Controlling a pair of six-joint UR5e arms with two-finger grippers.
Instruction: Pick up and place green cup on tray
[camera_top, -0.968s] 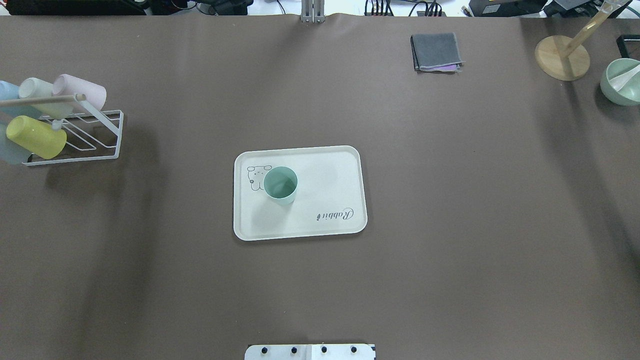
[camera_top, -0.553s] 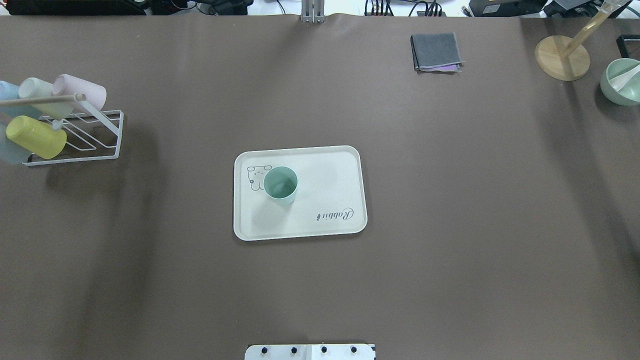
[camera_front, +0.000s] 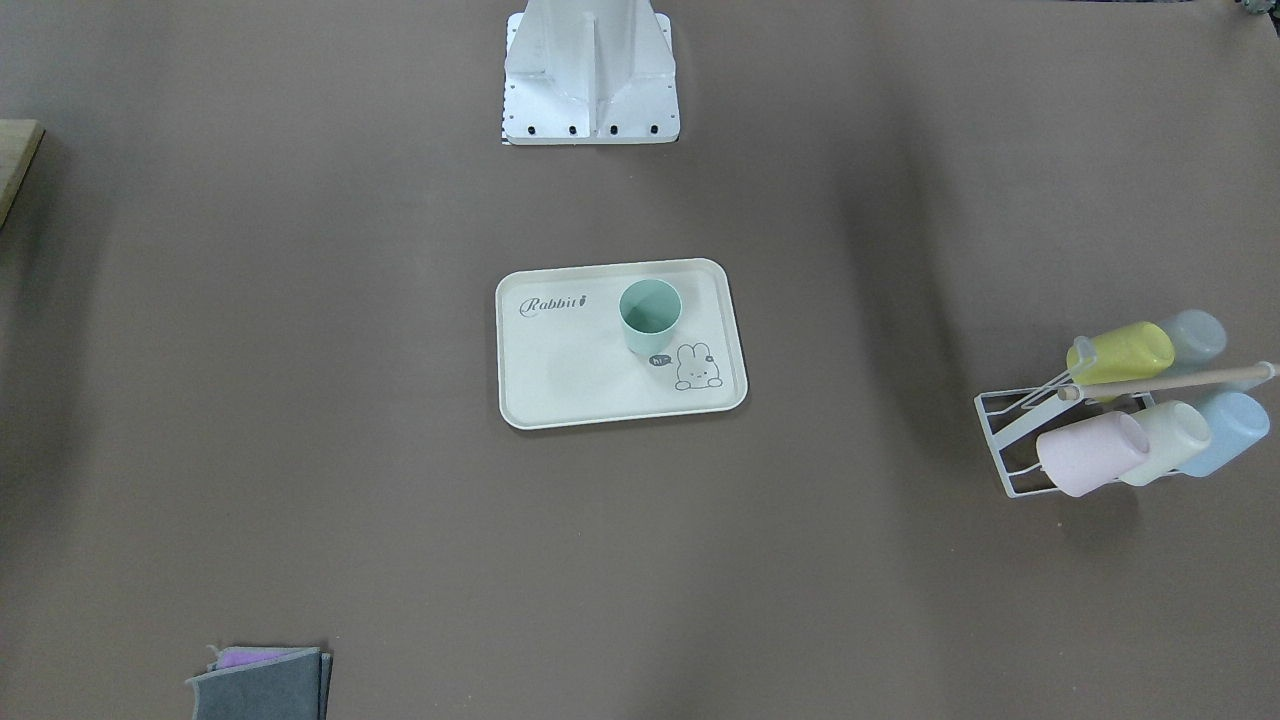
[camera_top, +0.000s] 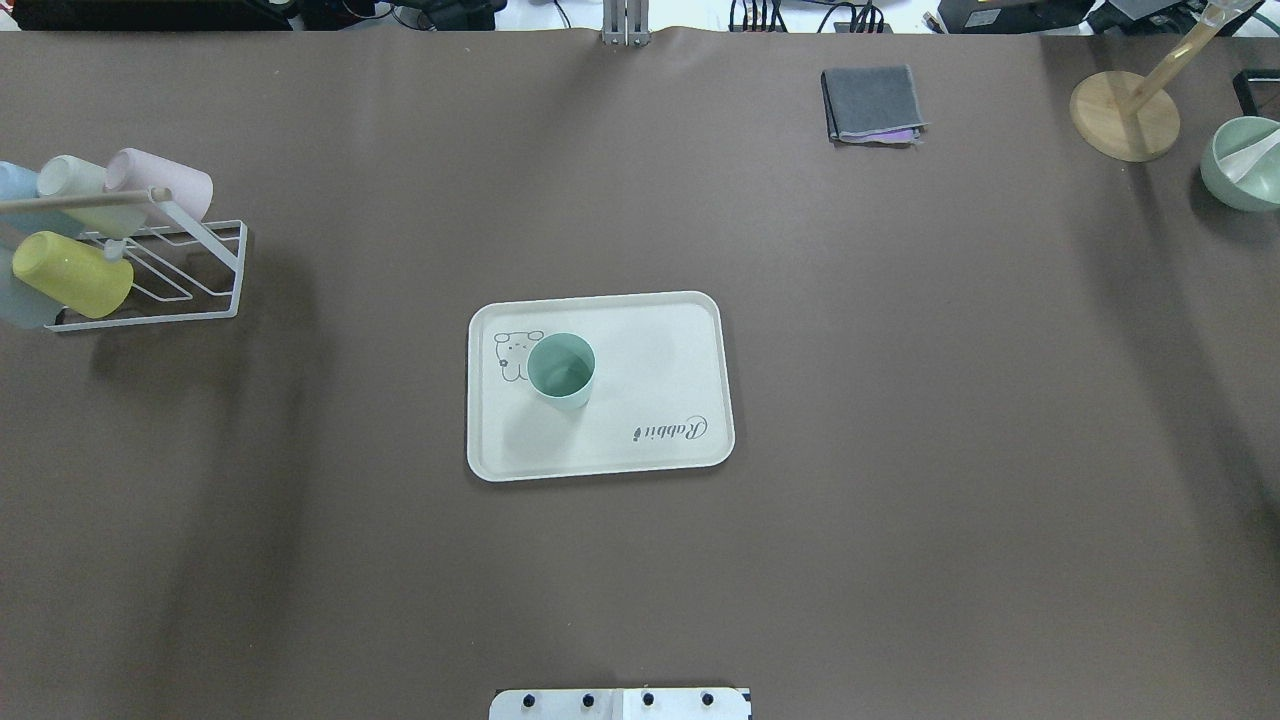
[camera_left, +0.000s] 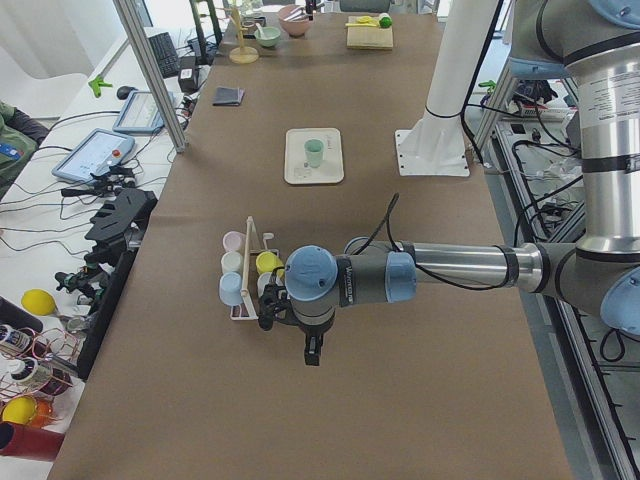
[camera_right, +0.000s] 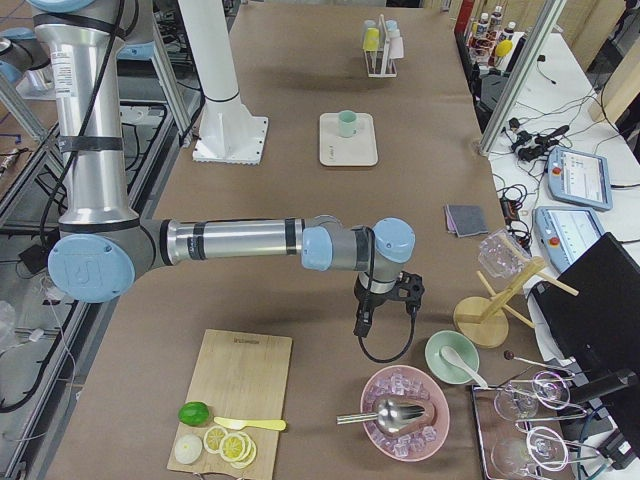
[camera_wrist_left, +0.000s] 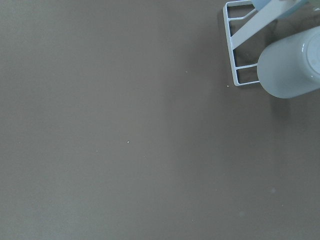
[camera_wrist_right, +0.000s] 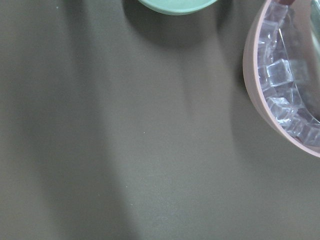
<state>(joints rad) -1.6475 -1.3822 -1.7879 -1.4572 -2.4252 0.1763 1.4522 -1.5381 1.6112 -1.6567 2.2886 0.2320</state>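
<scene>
Nothing moved since the earlier overhead frames: cup and tray unchanged, task looks done.
Green cup (camera_top: 561, 371) stands upright on tray (camera_top: 650, 340), by the bunny drawing, mid-table. Left gripper (camera_left: 312, 350) hangs over the table's left end near cup rack (camera_top: 241, 270), right gripper (camera_right: 363, 322) over the right end; can't tell whether either is spread or closed.

The brown table (camera_top: 900, 400) carries the tray (camera_top: 655, 345), cup rack (camera_top: 200, 232) and folded cloth (camera_top: 872, 100).
</scene>
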